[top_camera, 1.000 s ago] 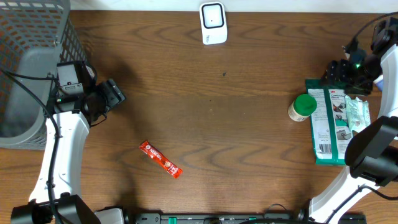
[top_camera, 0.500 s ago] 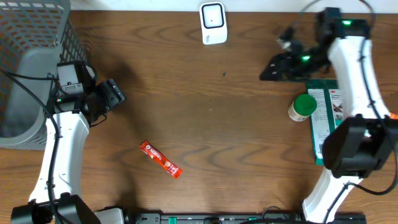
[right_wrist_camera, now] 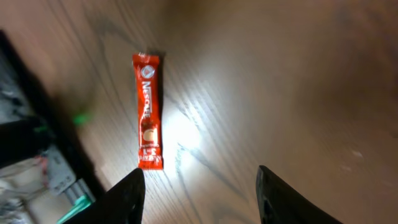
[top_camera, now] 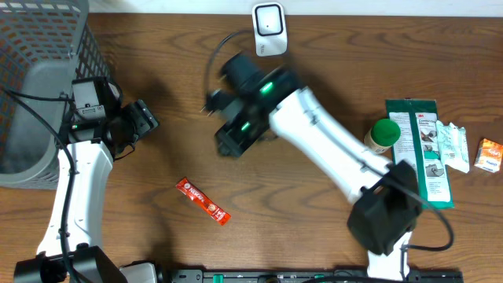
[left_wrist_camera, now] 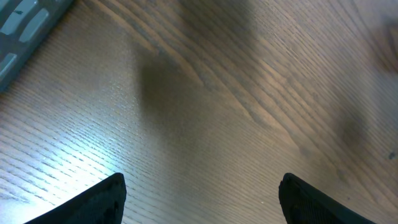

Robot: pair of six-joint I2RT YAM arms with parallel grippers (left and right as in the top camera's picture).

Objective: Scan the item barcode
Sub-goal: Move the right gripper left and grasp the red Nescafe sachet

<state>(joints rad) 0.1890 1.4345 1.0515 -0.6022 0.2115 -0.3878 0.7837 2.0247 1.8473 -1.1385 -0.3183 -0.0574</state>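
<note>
- Sachet: thin, flat red stick with a glossy wrapper. It lies on the bench about 7 o'clock from centre, long axis 10-to-4, and nothing touches it.
- Bench: dark wood grain, with glare under the right wrist light.
- Right fingers: black, parted, nothing between them. In the wrist view the sachet sits at their 11 o'clock, apart.
- Left fingers: black, spread wide, empty, over bare wood.
- Basket: grey slotted plastic, 10 o'clock corner.
- Scanner: white rounded box at the 12 o'clock edge.
- 3 o'clock side: green-capped bottle, flat green-white pack, small orange packet.
- Bare wood on all sides of the sachet; the bench edge at 6 o'clock is nearest.
</note>
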